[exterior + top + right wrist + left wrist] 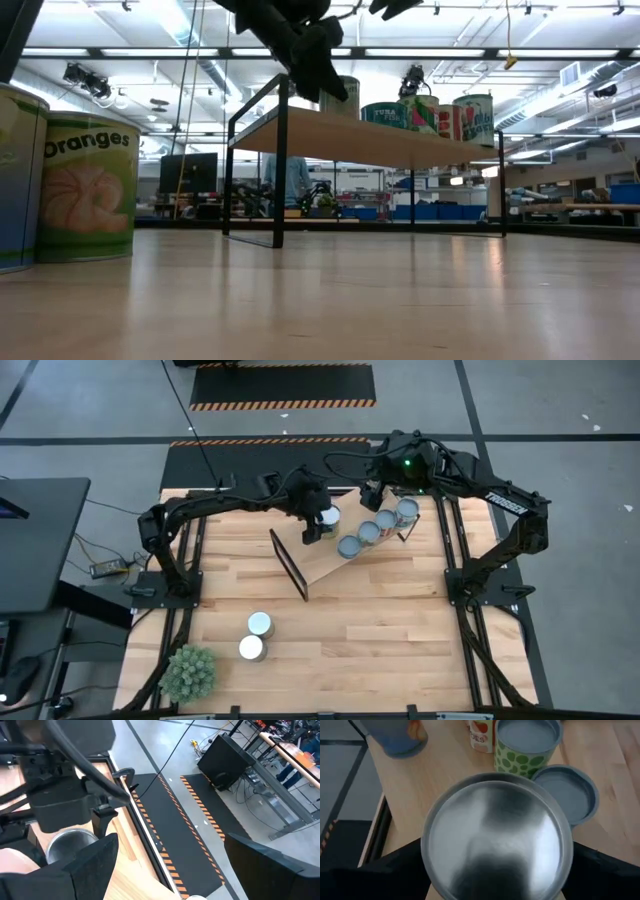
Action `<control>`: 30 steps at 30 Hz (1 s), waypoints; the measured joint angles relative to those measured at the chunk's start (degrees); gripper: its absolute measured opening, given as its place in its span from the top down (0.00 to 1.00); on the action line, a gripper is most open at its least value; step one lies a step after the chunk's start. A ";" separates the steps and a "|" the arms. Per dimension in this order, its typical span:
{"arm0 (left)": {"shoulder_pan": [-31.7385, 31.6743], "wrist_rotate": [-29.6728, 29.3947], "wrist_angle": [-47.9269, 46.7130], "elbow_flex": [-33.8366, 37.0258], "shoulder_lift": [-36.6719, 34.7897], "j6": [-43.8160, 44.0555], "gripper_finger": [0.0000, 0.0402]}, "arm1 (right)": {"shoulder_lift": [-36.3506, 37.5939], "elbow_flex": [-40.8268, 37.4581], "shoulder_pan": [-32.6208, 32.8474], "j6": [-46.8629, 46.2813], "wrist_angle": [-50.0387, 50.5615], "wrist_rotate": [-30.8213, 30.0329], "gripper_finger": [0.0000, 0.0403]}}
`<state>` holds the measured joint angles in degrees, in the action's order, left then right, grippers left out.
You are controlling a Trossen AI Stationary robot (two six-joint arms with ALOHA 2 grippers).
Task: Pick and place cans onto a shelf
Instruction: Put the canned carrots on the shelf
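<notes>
The light-wood shelf point(330, 560) stands slantwise at the table's far middle; it also shows in the low view point(330, 135). Several cans point(368, 532) stand in a row on its top. My left gripper point(318, 522) is at the shelf's far left part, shut on a silver-topped can point(495, 840). My right gripper point(372, 495) hangs open and empty over the table's far edge behind the row; its wrist view point(180, 865) looks toward my left arm. Two more cans point(256, 636) stand upright on the table at the near left. My left gripper pinches the can's round side wall point(427, 865) between its two fingers point(395, 870), one on each side, just under the top rim. The fingers come from above, pointing down. The can is upright, its bottom point(345, 103) at the shelf top; whether it rests there I cannot tell.
A spiky green plant point(188, 672) stands at the table's near left corner. The shelf's black end frame point(288, 565) stands near the table's middle. Bare tabletop point(400, 630) lies across the near right.
</notes>
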<state>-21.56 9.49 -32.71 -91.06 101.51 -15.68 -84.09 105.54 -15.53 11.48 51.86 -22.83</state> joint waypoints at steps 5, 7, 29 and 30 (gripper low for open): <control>-0.53 -1.98 2.33 -0.03 -0.46 1.54 0.12 | 0.00 0.00 0.00 -0.83 -0.50 0.00 0.08; -0.84 -1.98 3.08 -0.06 -0.67 1.57 0.12 | 0.00 0.00 -0.04 -0.86 -0.95 0.00 0.08; -2.03 -1.63 4.05 -0.12 -8.74 3.15 0.12 | -0.02 0.00 -1.07 -1.05 -1.68 -0.02 0.08; -2.40 -1.65 1.51 -0.12 -9.63 3.04 0.12 | -0.02 0.00 -1.14 -1.05 -1.68 0.00 0.08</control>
<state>-23.96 7.84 -31.20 -91.18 91.88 -12.64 -84.12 105.54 -16.67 10.44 50.17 -22.83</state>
